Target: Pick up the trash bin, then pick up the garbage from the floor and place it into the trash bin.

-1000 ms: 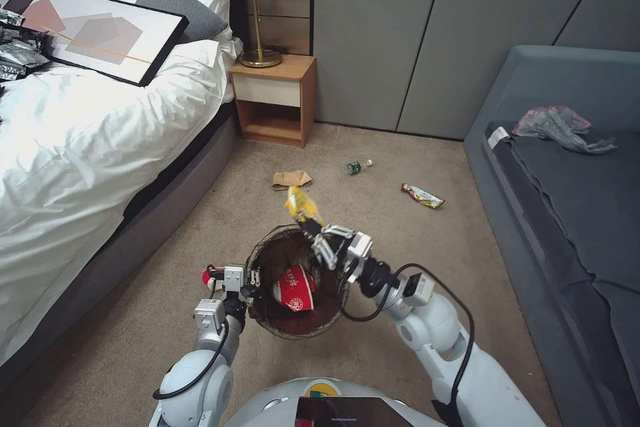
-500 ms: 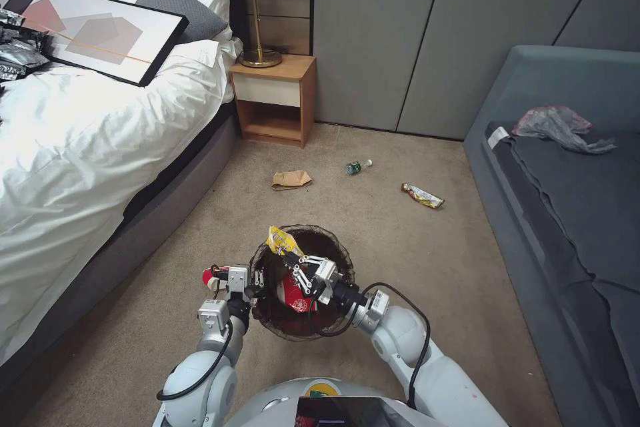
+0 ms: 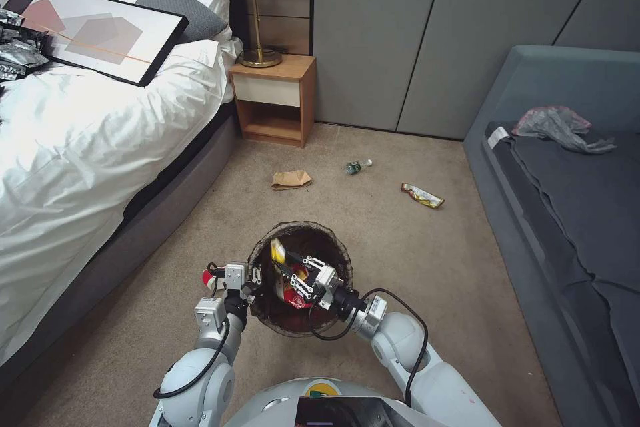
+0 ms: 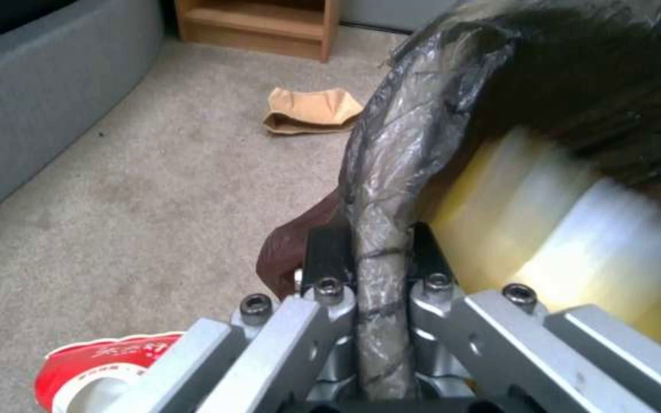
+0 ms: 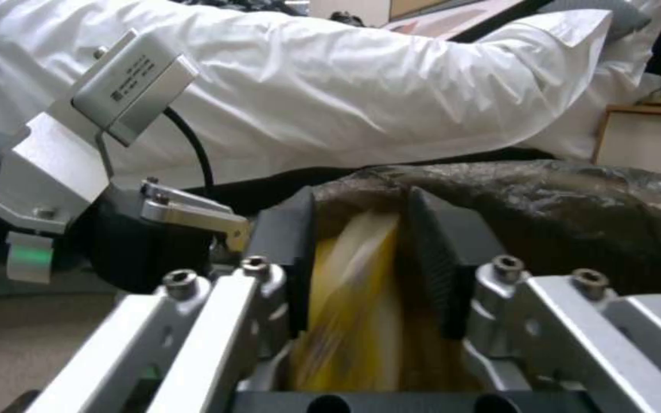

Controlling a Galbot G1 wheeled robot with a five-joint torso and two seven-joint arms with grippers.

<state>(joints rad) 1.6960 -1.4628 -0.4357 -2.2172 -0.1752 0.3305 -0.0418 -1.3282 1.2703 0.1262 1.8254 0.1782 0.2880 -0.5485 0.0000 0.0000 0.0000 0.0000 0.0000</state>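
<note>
Two arms are in play; I have the left gripper [image 4: 369,269] clamped on the liner-wrapped rim of the trash bin [image 3: 333,250], held off the carpet; the right gripper [image 3: 298,273] sits inside its mouth, fingers parted, the yellow wrapper [image 5: 353,298] between them, long axis pointing downward; beyond lie the paper bag [image 3: 291,179], bottle [image 3: 357,167] and red wrapper [image 3: 422,195], nearer my right arm.

Your floor [image 3: 200,233] is beige carpet. On it you have a crumpled brown paper bag [image 3: 291,179], a green-labelled bottle [image 3: 357,167] just beyond it, and a red-and-yellow wrapper [image 3: 422,195] nearer the grey sofa [image 3: 567,213]. A red-and-white cup [image 4: 109,373] lies beside the trash bin.
</note>
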